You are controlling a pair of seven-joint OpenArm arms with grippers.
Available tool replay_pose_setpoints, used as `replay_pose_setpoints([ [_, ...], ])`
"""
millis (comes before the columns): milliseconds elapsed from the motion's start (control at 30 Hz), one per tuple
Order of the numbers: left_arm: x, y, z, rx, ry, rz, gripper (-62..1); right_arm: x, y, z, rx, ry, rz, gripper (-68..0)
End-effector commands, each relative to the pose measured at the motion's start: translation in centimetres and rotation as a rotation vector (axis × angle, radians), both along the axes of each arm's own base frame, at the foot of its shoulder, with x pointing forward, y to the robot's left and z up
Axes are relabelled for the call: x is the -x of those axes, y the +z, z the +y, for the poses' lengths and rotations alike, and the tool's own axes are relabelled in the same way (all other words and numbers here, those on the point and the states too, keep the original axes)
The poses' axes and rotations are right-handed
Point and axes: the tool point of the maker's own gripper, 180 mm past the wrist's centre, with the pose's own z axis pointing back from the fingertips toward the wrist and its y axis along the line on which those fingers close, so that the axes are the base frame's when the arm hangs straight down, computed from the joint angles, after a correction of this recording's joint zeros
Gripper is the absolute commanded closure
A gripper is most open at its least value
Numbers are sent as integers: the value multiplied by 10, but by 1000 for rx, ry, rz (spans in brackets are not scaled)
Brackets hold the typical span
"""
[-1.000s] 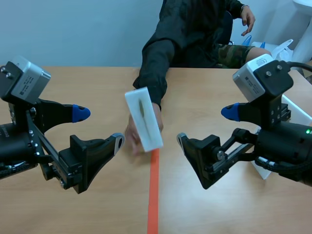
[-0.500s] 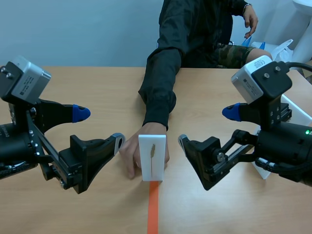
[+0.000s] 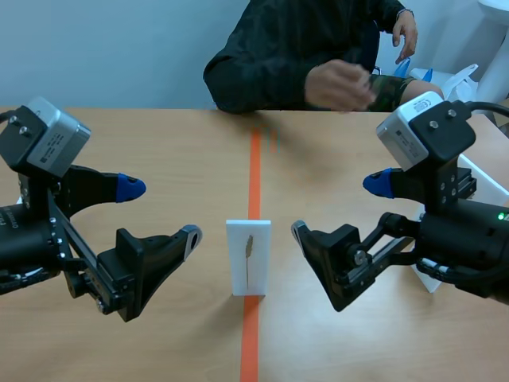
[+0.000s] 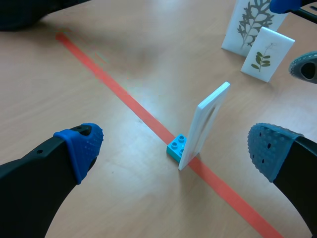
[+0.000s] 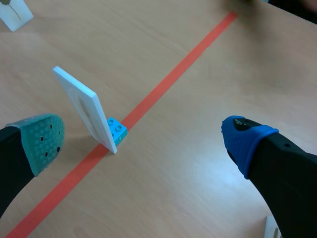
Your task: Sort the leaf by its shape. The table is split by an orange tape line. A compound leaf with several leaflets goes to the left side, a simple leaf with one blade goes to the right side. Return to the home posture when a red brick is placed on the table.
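A white card (image 3: 248, 257) stands upright on the orange tape line (image 3: 254, 163), midway between my two grippers. It shows one narrow leaf (image 3: 248, 248) with what looks like a single blade. A small teal brick (image 4: 176, 147) holds the card (image 4: 205, 124) up at its foot. My left gripper (image 3: 161, 211) is open to the left of the card, not touching it. On the other side, my right gripper (image 3: 336, 207) is open too, also apart from it. In the right wrist view the card (image 5: 81, 106) and brick (image 5: 116, 130) stand ahead of the open fingers.
A person sits across the table with a hand (image 3: 338, 83) raised off it. Two more leaf cards (image 4: 252, 22) (image 4: 267, 53) stand on the right side of the table, near my right arm. A white object (image 3: 433, 278) sits behind the right gripper.
The person's hand set the card upright on the tape line, let go and drew back across the table. Both grippers have stayed open and almost still.
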Motion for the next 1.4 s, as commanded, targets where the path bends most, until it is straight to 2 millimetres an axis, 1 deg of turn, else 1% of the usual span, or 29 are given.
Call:
replay_pose_setpoints([
  [0,2,2,-6,19,-15,-4,-623,-6,12,-3,-9,-10,-43,-678],
  [133,9,-10,-15,-27,-56,1,-623,-6,12,-3,-9,-10,-43,-678],
  [267,8,-27,-20,-13,-68,35,-623,-6,12,-3,-6,-10,-43,-678],
  [367,3,-42,-22,-23,-80,33,-623,-6,11,-4,-1,-10,-44,-678],
  [600,-20,-64,-22,1,-68,33,-623,-7,12,-3,-4,-10,-48,-678],
  [700,-26,-73,-29,8,-80,38,-623,-7,12,-5,-1,-14,-50,-678],
  [833,-25,-88,-42,20,-104,73,-623,-9,13,-8,6,-23,-54,-678],
  [900,-26,-89,-48,45,-113,68,-623,-9,12,-9,14,-23,-56,-678],
  [1033,-32,-84,-59,93,-121,40,-623,-9,12,-9,18,-23,-55,-678],
  [1167,-38,-85,-63,101,-113,44,-623,-9,12,-9,21,-23,-56,-678],
  [1367,-39,-85,-67,87,-132,26,-623,-9,11,-9,24,-23,-56,-678],
])
